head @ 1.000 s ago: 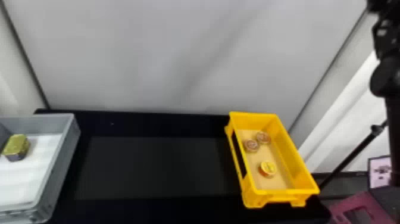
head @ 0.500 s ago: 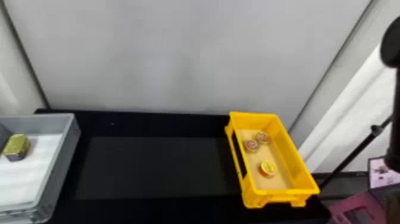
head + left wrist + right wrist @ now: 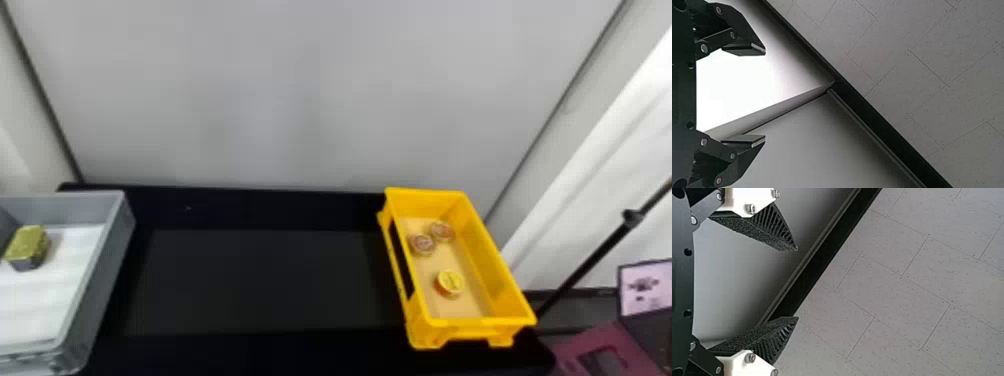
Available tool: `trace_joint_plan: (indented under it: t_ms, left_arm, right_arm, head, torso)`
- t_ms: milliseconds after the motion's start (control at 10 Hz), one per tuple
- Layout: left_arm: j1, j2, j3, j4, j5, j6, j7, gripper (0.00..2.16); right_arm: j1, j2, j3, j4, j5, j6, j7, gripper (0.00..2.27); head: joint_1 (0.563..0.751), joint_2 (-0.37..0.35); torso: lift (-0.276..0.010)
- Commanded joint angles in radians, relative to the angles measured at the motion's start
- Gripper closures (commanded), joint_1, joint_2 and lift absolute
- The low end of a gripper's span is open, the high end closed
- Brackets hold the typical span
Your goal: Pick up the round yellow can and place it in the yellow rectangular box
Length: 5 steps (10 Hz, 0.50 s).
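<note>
Head view: high, facing forward and down, black table [image 3: 255, 280] at middle range. Wrist views: from each wrist, askew, facing pale wall [image 3: 801, 145] and speckled panels [image 3: 907, 86], perhaps ceiling; panels common to both.

Soft light washes the grey wall [image 3: 300, 100], the white curtain [image 3: 630, 145] brighter still, with gentle shading inside the yellow rectangular box [image 3: 480, 260]; the black table [image 3: 260, 210] swallows nearly all detail. In the left wrist view a pale panel [image 3: 750, 90] glares blown-out white beside a dim, evenly lit ceiling [image 3: 922, 70].
</note>
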Motion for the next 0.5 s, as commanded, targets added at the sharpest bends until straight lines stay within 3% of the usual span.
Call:
trace_joint_plan:
  t_ms: [0,400]
  left_arm:
    - [-0.001,0.004,0.001,0.000,0.000,0.000,0.000,0.45]
    - [-0.019,0.016,-0.012,0.003,0.000,0.005,0.000,0.45]
  right_arm:
    - [0.007,-0.005,0.005,-0.006,-0.002,0.019,-0.003,0.20]
    - [-0.002,-0.013,0.016,-0.004,-0.018,0.040,-0.001,0.21]
  head:
    - [0.746,-0.213]
    - [0.746,-0.213]
  torso:
    - [0.000]
    - [0.000]
